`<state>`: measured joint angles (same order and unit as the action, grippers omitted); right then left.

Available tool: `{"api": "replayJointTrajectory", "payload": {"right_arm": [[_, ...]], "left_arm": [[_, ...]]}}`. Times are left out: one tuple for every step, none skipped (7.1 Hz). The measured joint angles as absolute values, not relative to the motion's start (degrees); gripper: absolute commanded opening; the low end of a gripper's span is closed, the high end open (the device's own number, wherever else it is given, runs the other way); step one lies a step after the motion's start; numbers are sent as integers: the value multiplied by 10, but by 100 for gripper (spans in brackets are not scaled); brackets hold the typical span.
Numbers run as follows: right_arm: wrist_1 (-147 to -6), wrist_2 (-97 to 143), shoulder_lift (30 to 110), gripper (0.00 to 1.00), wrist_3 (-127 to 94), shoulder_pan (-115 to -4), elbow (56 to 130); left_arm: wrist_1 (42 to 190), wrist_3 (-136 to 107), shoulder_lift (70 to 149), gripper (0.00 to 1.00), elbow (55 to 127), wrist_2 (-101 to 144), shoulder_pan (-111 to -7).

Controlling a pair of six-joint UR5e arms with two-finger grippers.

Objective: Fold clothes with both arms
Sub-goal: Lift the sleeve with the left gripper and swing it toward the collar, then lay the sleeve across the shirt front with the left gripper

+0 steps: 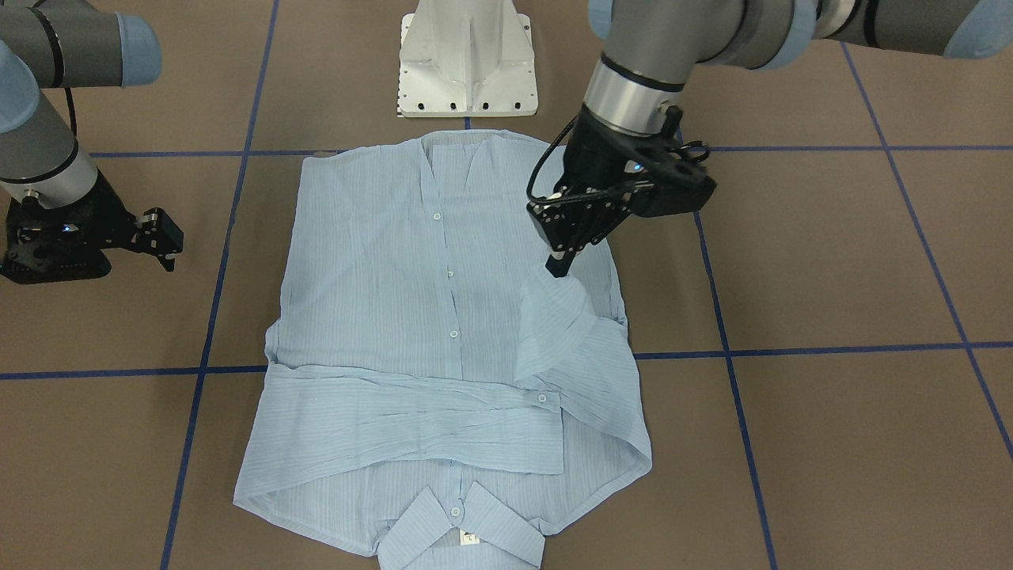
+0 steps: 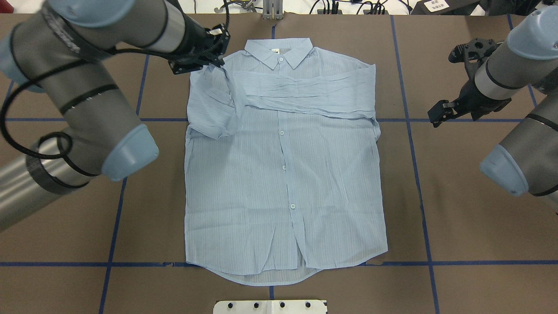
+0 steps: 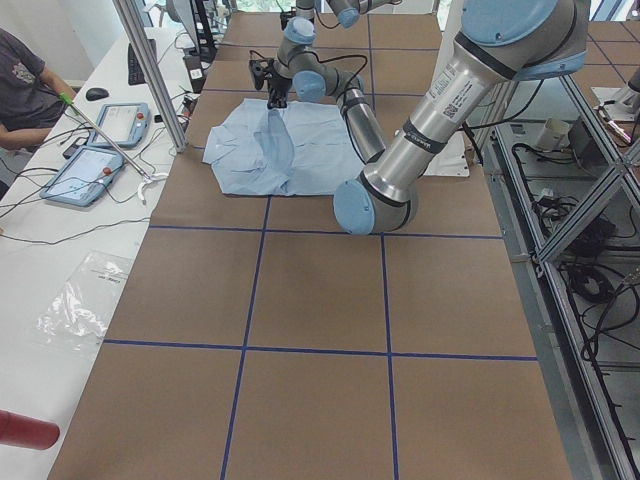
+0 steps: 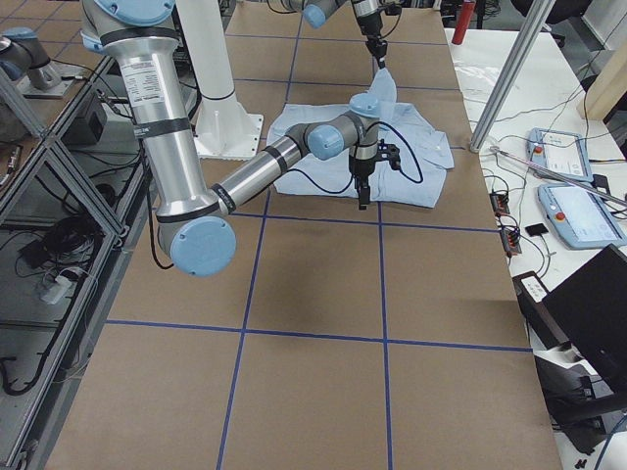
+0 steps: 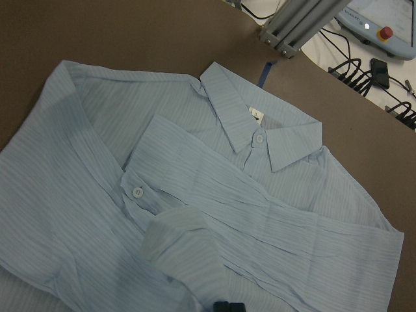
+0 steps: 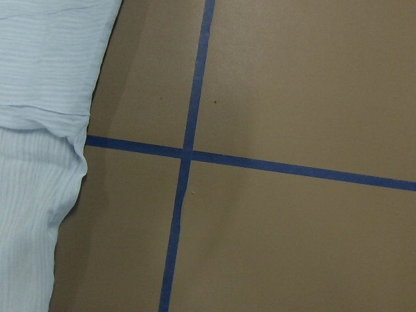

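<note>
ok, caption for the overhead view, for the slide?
Left gripper holds one sleeve raised over the shirt; the other sleeve lies folded across the chest; right gripper hovers aside.

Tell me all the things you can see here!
table: one, brown, blue tape lines
shirt: one, pale blue, flat on the table, one sleeve folded across the chest
base: one, white, by the shirt's hem
control tablets: two, grey-blue, side desk
person: one, dark top, at side desk
left arm and right arm: two, grey with light-blue caps
left gripper: one, black, shut on the shirt's other sleeve, held up
right gripper: one, black, open, over bare table
</note>
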<state>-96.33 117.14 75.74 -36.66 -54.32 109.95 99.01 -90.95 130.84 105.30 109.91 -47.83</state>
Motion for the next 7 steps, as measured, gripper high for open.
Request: {"api": "replayJointTrajectory", "payload": {"right_arm": [[-963, 1172, 757, 100, -367, -544, 1100], [-963, 1172, 757, 100, -367, -544, 1100], [-963, 1172, 756, 100, -367, -545, 1100], [-963, 1172, 756, 100, -367, -545, 1100], [-963, 1172, 756, 100, -366, -545, 1100], [-963, 1172, 756, 100, -366, -545, 1100], [-963, 1172, 757, 100, -366, -546, 1100]], "left_arm": [[989, -908, 1300, 0, 1078, 1146, -519], [989, -907, 1287, 0, 1102, 1197, -565], [989, -908, 1271, 0, 1123, 1234, -599], [989, -910, 1264, 0, 1130, 1249, -614], [989, -917, 1265, 0, 1125, 1254, -619], [992, -933, 1274, 0, 1109, 1253, -618], [994, -962, 1294, 0, 1083, 1241, -610]]}}
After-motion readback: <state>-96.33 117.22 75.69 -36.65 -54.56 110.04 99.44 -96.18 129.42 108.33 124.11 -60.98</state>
